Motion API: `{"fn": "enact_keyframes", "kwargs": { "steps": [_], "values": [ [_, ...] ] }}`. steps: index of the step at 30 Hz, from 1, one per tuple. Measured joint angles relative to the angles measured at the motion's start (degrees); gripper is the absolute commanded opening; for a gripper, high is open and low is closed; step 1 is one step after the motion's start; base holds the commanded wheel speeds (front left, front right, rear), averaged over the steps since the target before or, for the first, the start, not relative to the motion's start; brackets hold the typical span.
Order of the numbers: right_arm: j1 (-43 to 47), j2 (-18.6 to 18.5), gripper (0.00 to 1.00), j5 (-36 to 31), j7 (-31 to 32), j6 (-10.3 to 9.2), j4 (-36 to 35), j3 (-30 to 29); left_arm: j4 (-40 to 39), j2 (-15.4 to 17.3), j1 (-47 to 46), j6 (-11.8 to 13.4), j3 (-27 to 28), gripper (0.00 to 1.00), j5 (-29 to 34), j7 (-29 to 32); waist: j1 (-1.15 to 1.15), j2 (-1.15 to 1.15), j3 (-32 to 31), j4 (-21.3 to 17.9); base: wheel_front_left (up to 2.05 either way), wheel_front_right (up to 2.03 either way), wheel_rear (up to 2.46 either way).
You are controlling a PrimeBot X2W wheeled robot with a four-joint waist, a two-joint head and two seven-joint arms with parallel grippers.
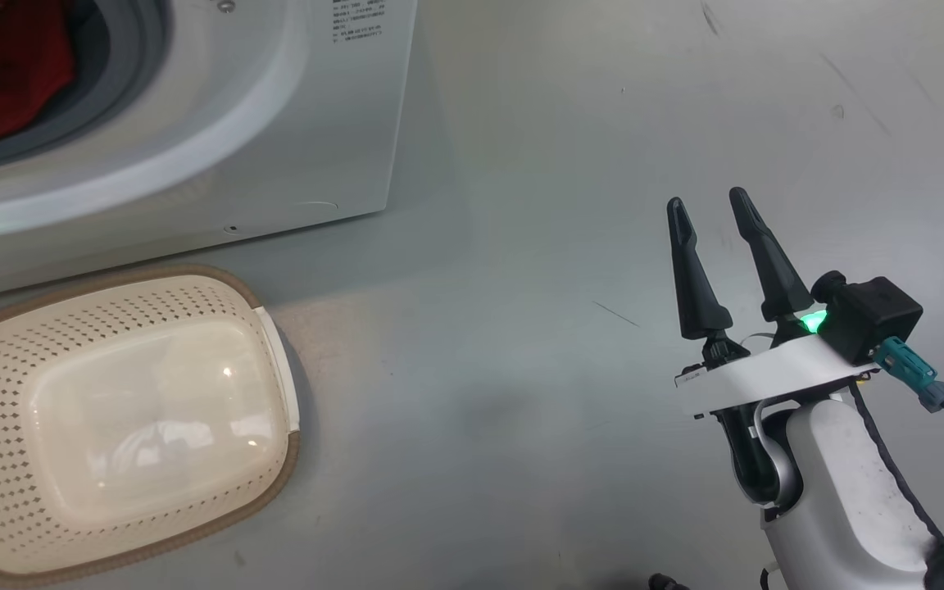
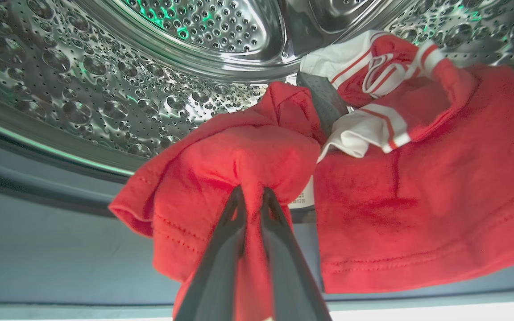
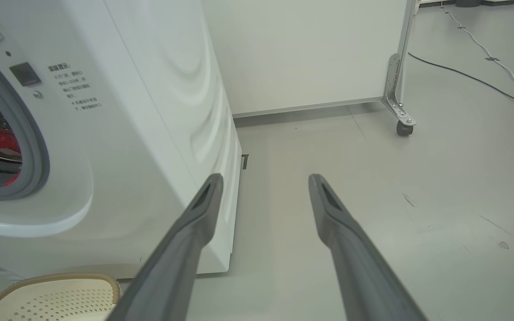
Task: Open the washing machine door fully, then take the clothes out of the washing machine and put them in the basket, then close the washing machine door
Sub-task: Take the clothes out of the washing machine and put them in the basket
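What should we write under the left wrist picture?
Left jaws pinch a fold of the red clothes at the washing machine drum's mouth.

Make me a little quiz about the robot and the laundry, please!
1. Pick one. The left gripper is shut on: A) a blue towel, B) the red clothes, C) a shoe.
2. True or false: the basket has something in it.
3. Finish the sentence with one word. The fingers of the right gripper are spread ____.

Key
1. B. Its two fingers pinch a fold of the red cloth inside the steel drum.
2. False. The basket is empty, and its shiny bottom shows.
3. Apart. It is open over the floor and holds nothing.
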Motion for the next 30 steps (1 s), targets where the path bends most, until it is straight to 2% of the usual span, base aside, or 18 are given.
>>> {"fn": "enact_keyframes", "kwargs": {
  "steps": [5,11,30],
  "values": [
    [1.0,0.0,1.00,-0.5,0.0,0.01,0.7,-1.3,1.1,-1.9,1.9,-0.1,0.5,0.00,-1.7,-3.0,0.00,0.00,-2.7,0.9,0.00,0.00,0.00],
    [2.9,0.0,1.00,-2.4,0.0,0.08,1.6,-2.8,2.7,-5.3,5.0,-1.4,-0.1,0.00,-3.0,-7.2,0.00,0.00,-6.7,2.5,0.00,0.00,0.00],
    [8.5,-0.9,1.00,-4.5,0.0,0.58,2.8,-6.5,5.6,-9.4,16.6,-5.7,-0.2,0.00,-6.7,-17.5,0.00,0.00,-17.7,7.4,0.00,0.00,0.00]
  ]
}}
